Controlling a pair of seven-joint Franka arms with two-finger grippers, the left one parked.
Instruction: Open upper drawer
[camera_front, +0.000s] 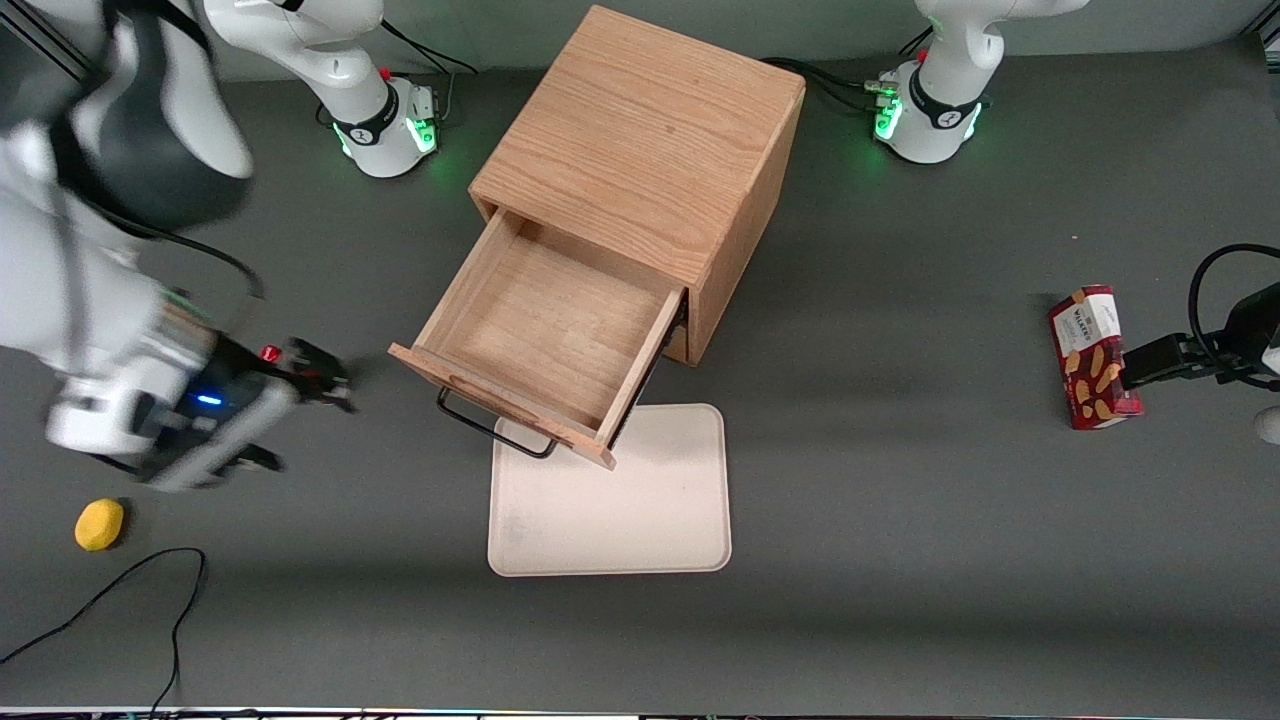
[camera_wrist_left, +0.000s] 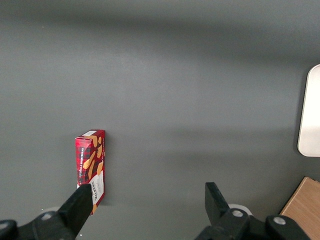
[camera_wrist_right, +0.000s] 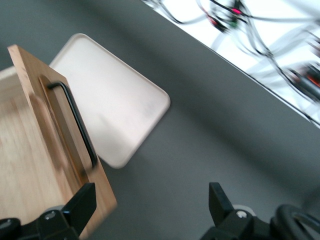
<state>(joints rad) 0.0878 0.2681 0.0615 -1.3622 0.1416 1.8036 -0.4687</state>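
Observation:
The upper drawer (camera_front: 545, 330) of the light oak cabinet (camera_front: 650, 140) stands pulled far out, and its inside is bare. Its thin black wire handle (camera_front: 495, 428) hangs at the drawer front, nearer the front camera, over a tray's edge. The lower drawer is hidden under it. My right gripper (camera_front: 335, 385) is open and holds nothing. It hovers above the table, clear of the handle, toward the working arm's end. In the right wrist view the gripper (camera_wrist_right: 150, 205) is over bare table beside the drawer front (camera_wrist_right: 60, 145) and the handle (camera_wrist_right: 75, 117).
A cream tray (camera_front: 610, 500) lies on the table in front of the cabinet, also in the right wrist view (camera_wrist_right: 112, 105). A yellow lemon-like object (camera_front: 99, 524) and a black cable (camera_front: 120, 600) lie toward the working arm's end. A red snack box (camera_front: 1092, 356) lies toward the parked arm's end.

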